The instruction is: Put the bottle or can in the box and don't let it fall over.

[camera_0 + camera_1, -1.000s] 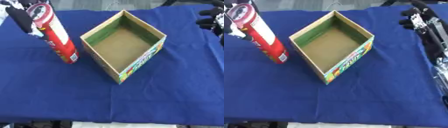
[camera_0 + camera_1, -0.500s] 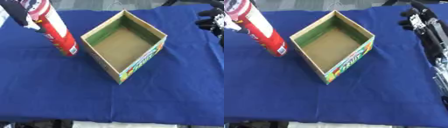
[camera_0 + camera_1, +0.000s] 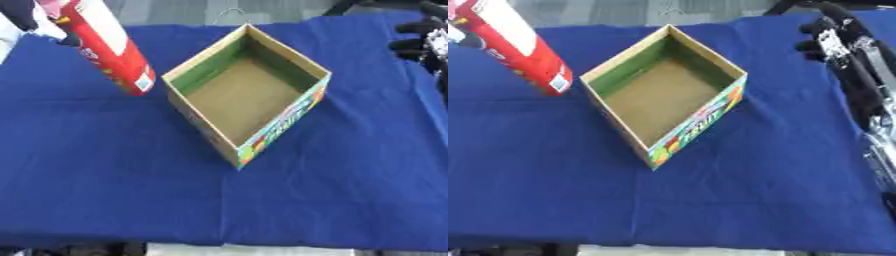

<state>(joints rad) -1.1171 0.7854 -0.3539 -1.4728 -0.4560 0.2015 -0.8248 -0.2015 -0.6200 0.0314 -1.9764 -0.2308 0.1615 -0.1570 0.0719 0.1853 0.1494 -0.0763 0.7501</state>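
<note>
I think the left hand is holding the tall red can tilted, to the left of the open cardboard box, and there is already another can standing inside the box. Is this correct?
Not quite. The left eye view shows the open cardboard box holding nothing; only its brown floor is seen. The rest stands: the left hand holds the tall red can tilted, left of the box.

We're looking at a staged test setup here, more lab or demo bench than home: a counter (image 3: 105,200) is wearing a plain blue cloth that's covering it edge to edge, grey flooring is showing beyond the far edge, and a lone printed cardboard box (image 3: 248,92) is sitting in the middle as a prop, while black robot arm hardware with silver joints (image 3: 859,75) is crowding the right side
</note>
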